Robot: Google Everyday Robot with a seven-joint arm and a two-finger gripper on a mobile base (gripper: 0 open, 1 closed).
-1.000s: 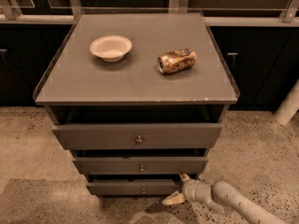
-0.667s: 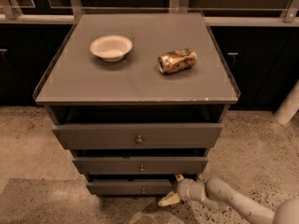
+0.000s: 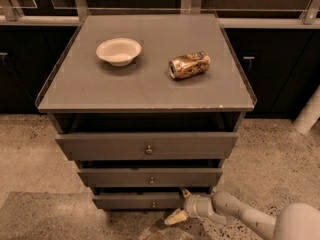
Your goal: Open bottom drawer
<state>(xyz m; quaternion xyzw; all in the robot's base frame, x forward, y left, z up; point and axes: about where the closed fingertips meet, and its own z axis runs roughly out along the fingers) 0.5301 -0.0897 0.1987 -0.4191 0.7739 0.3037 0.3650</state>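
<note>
The bottom drawer (image 3: 131,201) is the lowest and shortest grey front of the cabinet, with a tiny round knob (image 3: 153,204) at its centre. It sits slightly out from the frame, like the two fronts above it. My gripper (image 3: 179,204) comes in low from the right and is at the right end of the bottom drawer front, to the right of the knob. It is open, with one pale fingertip (image 3: 185,191) at the drawer's top edge and the other (image 3: 174,217) below it near the floor. Whether a finger touches the front is unclear.
The middle drawer (image 3: 150,177) and top drawer (image 3: 147,145) are above. A white bowl (image 3: 118,50) and a crushed can (image 3: 189,65) lie on the cabinet top (image 3: 145,91). Dark cabinets stand behind, speckled floor around, and a white post (image 3: 309,111) at the right.
My gripper has moved slightly left and down, staying at the right end of the bottom drawer front. The drawers, bowl and can have not moved.
</note>
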